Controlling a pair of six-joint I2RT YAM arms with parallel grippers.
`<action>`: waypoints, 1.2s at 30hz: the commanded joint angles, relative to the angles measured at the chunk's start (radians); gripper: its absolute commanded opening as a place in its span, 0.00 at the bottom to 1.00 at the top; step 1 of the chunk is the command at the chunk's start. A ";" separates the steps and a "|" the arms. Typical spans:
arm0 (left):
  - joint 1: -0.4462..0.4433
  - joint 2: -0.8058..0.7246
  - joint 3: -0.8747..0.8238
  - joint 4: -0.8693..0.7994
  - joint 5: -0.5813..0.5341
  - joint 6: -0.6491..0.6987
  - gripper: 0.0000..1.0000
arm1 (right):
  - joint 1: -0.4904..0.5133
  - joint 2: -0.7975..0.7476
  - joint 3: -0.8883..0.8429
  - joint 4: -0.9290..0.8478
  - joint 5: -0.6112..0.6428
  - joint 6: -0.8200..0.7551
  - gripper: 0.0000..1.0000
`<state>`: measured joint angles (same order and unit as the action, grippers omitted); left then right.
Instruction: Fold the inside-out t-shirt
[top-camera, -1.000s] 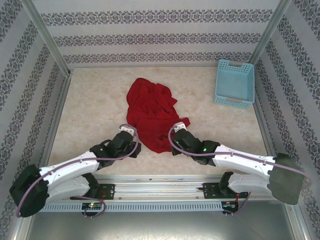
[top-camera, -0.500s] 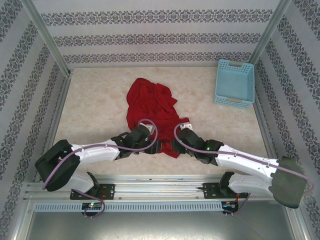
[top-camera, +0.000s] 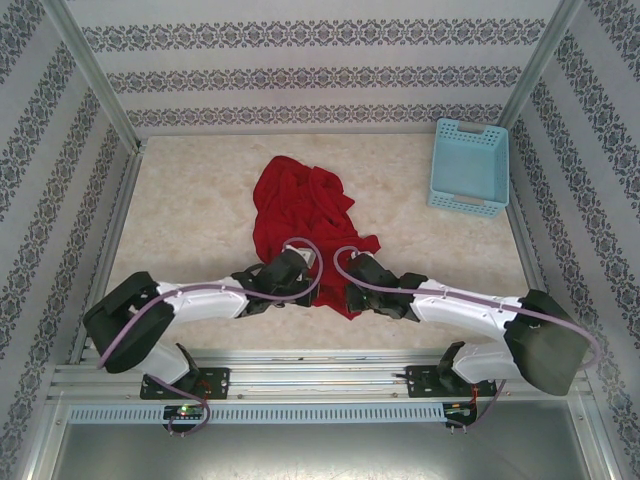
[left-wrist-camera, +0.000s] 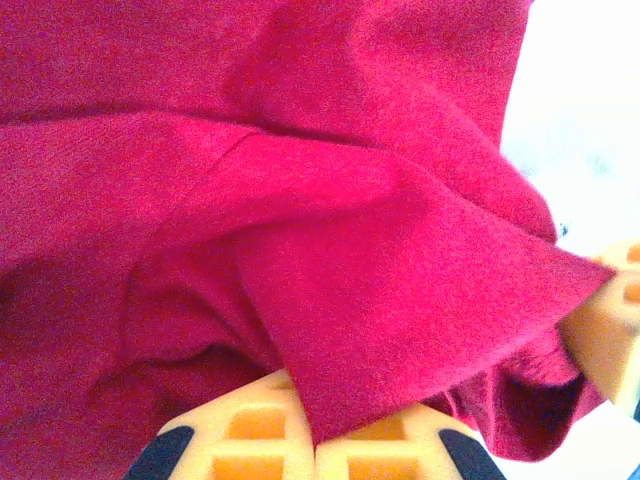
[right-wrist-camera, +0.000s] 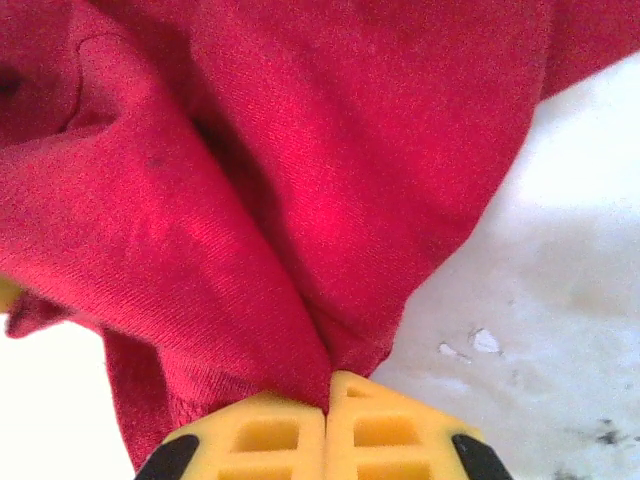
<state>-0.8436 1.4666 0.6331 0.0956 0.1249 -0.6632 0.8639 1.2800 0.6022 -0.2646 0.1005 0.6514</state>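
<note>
The inside-out t-shirt (top-camera: 300, 210) lies crumpled in the middle of the table, plain red. Both arms reach in to its near edge. My left gripper (top-camera: 308, 277) is shut on a fold of the red cloth (left-wrist-camera: 330, 250), which drapes over its yellow fingers (left-wrist-camera: 240, 430). My right gripper (top-camera: 340, 285) is shut as well, pinching a fold of the t-shirt (right-wrist-camera: 250, 180) between its yellow fingers (right-wrist-camera: 390, 430) just above the pale table. The two grippers sit close together at the shirt's near hem.
A light blue plastic basket (top-camera: 468, 168) stands at the back right corner. Patterned walls and metal posts (top-camera: 92, 70) close in the table (top-camera: 180, 210) on three sides. Bare tabletop lies left and right of the shirt.
The left arm moved inward along the shirt's near edge, and the right one lowered. The grippers opened midway and have now shut on the cloth. The near hem is bunched up slightly.
</note>
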 joint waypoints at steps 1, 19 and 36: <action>-0.008 -0.111 -0.063 -0.047 -0.062 0.012 0.00 | 0.000 -0.064 0.017 -0.053 0.095 -0.012 0.00; -0.016 -0.174 -0.034 -0.230 0.057 0.145 0.00 | 0.034 -0.533 -0.252 0.039 0.173 0.022 0.04; 0.061 -0.142 0.245 -0.392 -0.131 0.276 0.77 | -0.086 -0.486 -0.201 -0.237 0.244 0.240 0.00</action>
<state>-0.8490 1.2823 0.7715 -0.2417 0.1104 -0.4145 0.7868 0.8051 0.3859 -0.4316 0.2901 0.8219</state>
